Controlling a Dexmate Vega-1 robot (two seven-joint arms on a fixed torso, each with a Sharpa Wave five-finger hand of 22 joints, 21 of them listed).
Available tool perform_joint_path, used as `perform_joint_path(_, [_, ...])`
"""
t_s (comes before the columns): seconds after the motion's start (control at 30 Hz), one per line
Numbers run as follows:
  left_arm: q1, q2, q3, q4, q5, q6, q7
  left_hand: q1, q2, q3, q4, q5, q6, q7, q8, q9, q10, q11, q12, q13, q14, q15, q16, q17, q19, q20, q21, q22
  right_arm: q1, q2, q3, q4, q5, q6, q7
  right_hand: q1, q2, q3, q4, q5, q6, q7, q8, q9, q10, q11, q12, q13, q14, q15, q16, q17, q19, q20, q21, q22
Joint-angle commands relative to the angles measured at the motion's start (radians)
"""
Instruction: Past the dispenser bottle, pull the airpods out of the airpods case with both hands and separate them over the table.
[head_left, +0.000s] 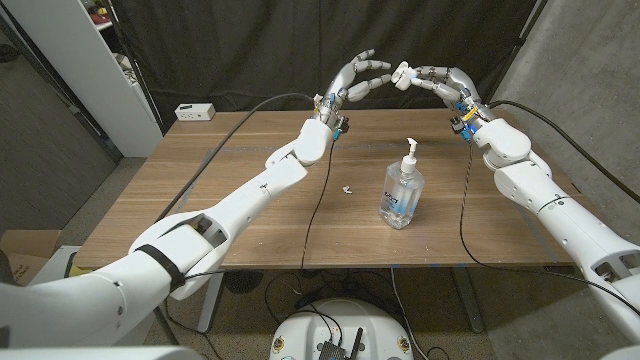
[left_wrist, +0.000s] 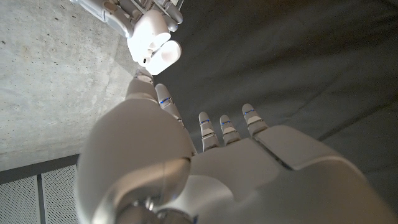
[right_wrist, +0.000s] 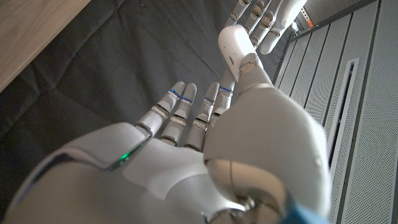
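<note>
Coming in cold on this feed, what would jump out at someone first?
Both white robot hands are raised high past the table's far edge, the right hand holding the small white airpods case with its lid open, the left hand reaching toward it with spread fingers. Below them, the clear pump dispenser bottle stands upright on the wooden table. A tiny white piece lies on the wood beside the bottle; what it is cannot be told.
</note>
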Motion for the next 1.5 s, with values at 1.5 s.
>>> perform_joint_path(1.5, [-0.009,-0.053,0.006,0.09,-0.027,-0.107,0.007,0.068,0.034,-0.007,-0.018,0.007,0.214,0.057,0.079,0.025,0.088,-0.052,0.024,0.008,0.085,-0.034,0.013,0.009,0.053,0.001,-0.005,0.007,-0.042,-0.023,-0.002,-0.092,-0.037,-0.018,-0.028,-0.002,0.007,0.009,-0.002,0.006,0.043,-0.035,0.002,0.2,-0.001,-0.003,-0.005,0.002,0.007,-0.14,-0.008,0.004,0.004,0.009,-0.006,0.001])
